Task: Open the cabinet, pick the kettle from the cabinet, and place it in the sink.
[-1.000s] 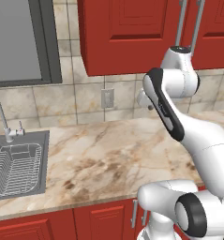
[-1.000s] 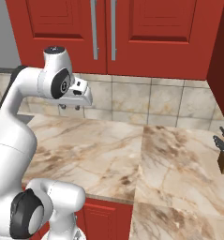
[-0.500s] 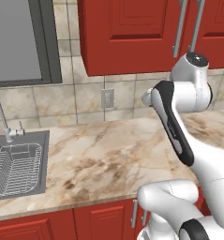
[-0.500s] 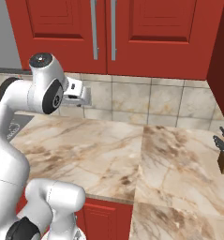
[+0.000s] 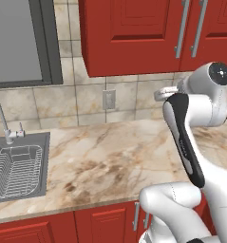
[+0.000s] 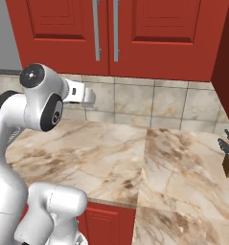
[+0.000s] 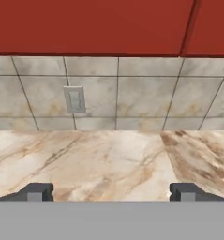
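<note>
**End effector open, cabinet doors closed**

Fingers of the end effector are still spread wide and grasp nothing, so I judge I am preparing for the handle. I have lowered the arm; the hand now points level at the tiled wall above the worktop. The cabinet is at 12 o'clock, the sink at 9 o'clock. I cannot see the kettle.

Arm swung right and folded lower since earlier; gripper now level toward backsplash, jaws still open, cabinet doors shut.
</note>
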Available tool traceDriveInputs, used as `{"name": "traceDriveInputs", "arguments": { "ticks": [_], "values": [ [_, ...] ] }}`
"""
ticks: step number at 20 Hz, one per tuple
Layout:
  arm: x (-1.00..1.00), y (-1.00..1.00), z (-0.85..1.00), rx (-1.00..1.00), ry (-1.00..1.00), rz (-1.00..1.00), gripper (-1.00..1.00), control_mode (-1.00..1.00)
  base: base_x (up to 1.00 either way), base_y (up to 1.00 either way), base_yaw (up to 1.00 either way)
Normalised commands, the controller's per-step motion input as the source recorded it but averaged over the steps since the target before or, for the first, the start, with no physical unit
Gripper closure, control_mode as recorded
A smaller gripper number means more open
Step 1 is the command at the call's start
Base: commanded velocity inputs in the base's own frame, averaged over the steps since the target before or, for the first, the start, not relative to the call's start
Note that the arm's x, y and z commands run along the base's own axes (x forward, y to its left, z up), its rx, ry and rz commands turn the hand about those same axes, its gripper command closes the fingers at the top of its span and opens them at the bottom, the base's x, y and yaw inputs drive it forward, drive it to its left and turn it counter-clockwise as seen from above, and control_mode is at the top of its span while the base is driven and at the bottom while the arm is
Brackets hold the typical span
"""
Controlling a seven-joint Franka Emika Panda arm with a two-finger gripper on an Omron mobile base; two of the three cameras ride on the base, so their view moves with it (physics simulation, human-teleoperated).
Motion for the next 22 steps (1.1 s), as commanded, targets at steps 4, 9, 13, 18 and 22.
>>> {"name": "traceDriveInputs", "arguments": {
  "ticks": [4, 9, 13, 18, 22],
  "values": [
    [-0.03, -0.19, 0.38, 0.00, -0.01, -0.02, -1.00, -1.00, 0.00, 0.00, 0.00],
    [0.00, -0.22, 0.41, 0.00, 0.00, 0.00, -1.00, -1.00, 0.00, 0.00, 0.00],
    [0.00, -0.21, 0.41, 0.00, 0.00, -0.01, -1.00, -1.00, 0.00, 0.00, 0.00],
    [0.04, -0.15, 0.38, 0.00, -0.02, 0.00, -1.00, -1.00, 0.00, 0.00, 0.00],
    [0.11, -0.11, 0.34, 0.00, -0.10, 0.00, -1.00, -1.00, 0.00, 0.00, 0.00]
  ]
}}
